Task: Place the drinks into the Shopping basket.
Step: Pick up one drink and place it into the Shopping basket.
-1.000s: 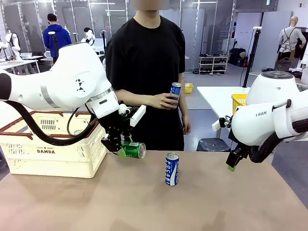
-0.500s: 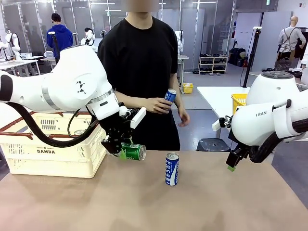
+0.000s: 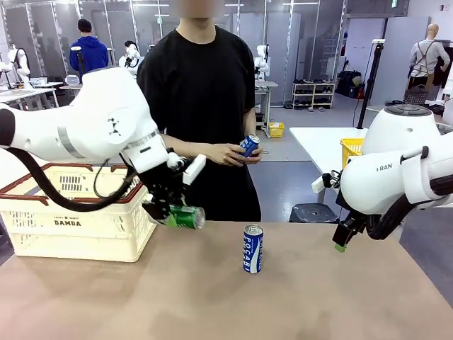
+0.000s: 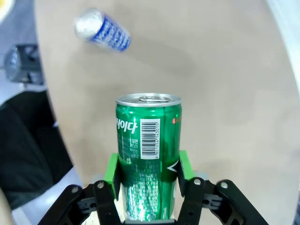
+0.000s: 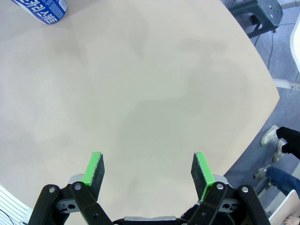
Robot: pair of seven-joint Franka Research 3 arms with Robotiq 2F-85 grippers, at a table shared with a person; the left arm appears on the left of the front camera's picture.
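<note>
Carry step: left jaws clamped on green can [image 3: 185, 217] beside Shopping basket [image 3: 71, 241] | right jaws apart | next: clear the rim, release inside

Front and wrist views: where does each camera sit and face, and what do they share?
Front: fixed between the arms, facing the person across the table; left end effector holds a green metal can, right end effector hangs open.
Left wrist: on that arm, looking past the held can at the table.
Right wrist: on that arm, looking down past its green pads at the table.
Shared: all show the upright blue-and-white metal can.
</note>
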